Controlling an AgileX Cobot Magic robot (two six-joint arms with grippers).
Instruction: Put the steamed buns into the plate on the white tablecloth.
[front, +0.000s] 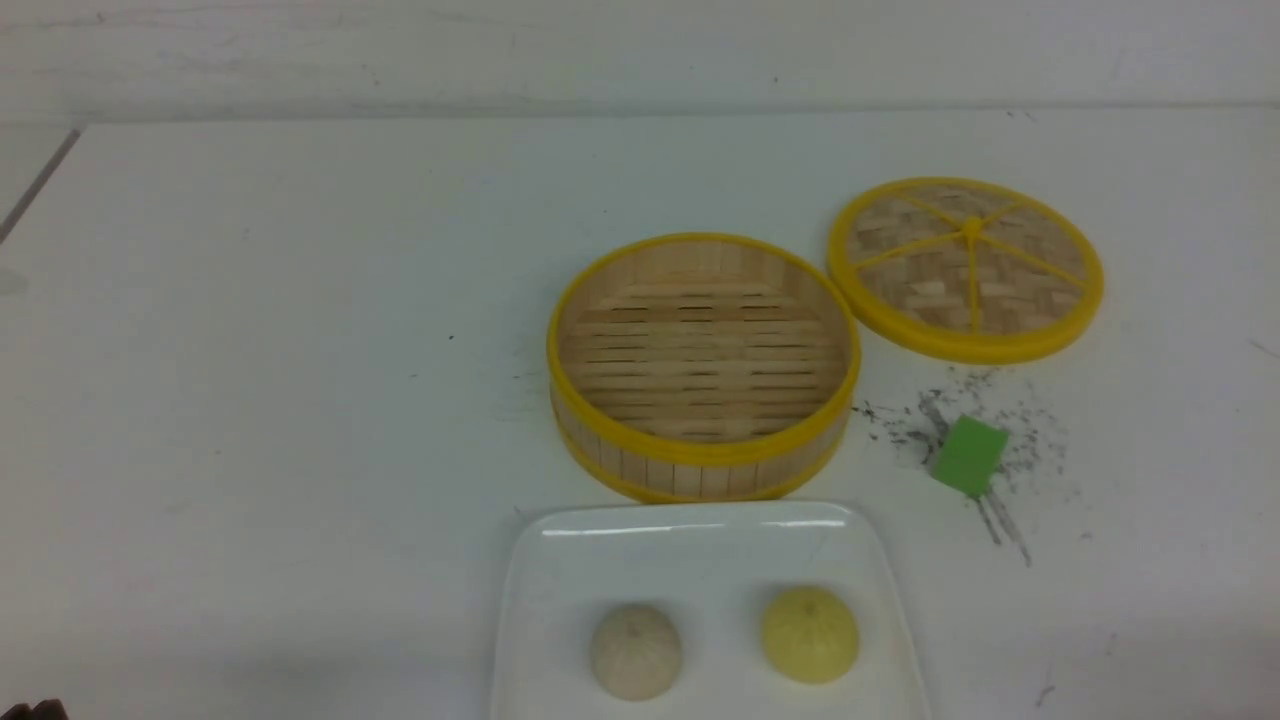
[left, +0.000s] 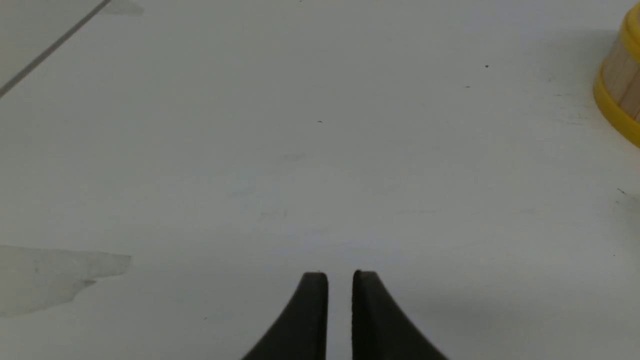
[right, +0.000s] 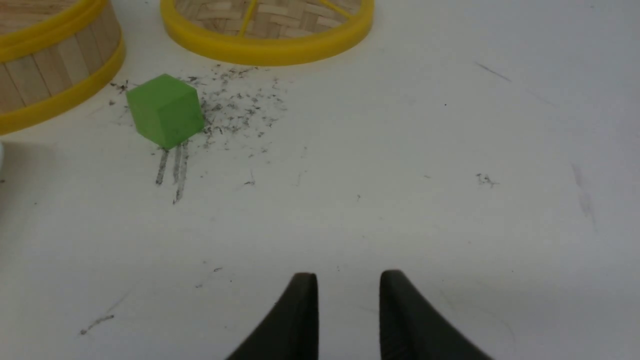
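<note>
Two steamed buns (front: 720, 645) sitting in the plate (front: 700, 545) at the tablecloth's (front: 280, 400) near edge. Left gripper (left: 340, 280) barely parted, right gripper (right: 348, 282) wider apart, both holding nothing.

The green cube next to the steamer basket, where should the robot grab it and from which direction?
Grip the green cube across two opposite flat side faces, coming straight down from above. It sits flat on the white tablecloth, apart from the steamer basket and lid, so the fingers likely have room on either side. Its faces stand turned, so the wrist should probably rotate to match.
</note>
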